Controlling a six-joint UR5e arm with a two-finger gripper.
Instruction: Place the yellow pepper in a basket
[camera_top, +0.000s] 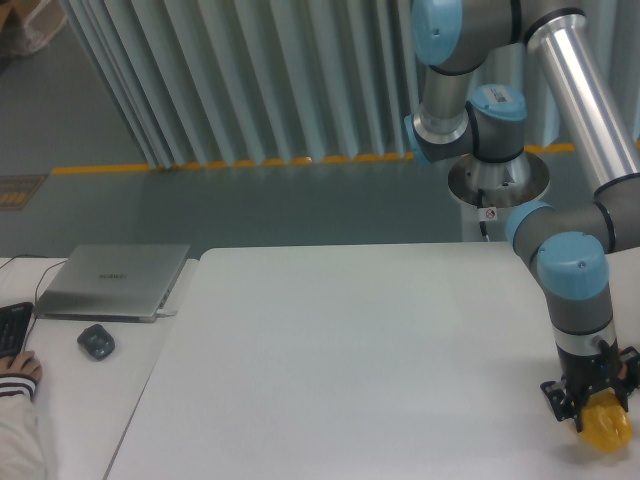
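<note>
The yellow pepper (607, 428) lies on the white table (350, 350) at its far right, close to the front edge. My gripper (592, 405) points straight down right over the pepper. Its dark fingers are closing on either side of the pepper's top, and they hide the pepper's upper part. Only the glossy yellow lower right of the pepper shows. No basket is in view.
On a second table to the left lie a closed grey laptop (112, 280), a dark mouse (96, 342) and a keyboard edge (12, 328). A person's hand (18, 372) rests at the left border. The arm's base (497, 182) stands behind the table.
</note>
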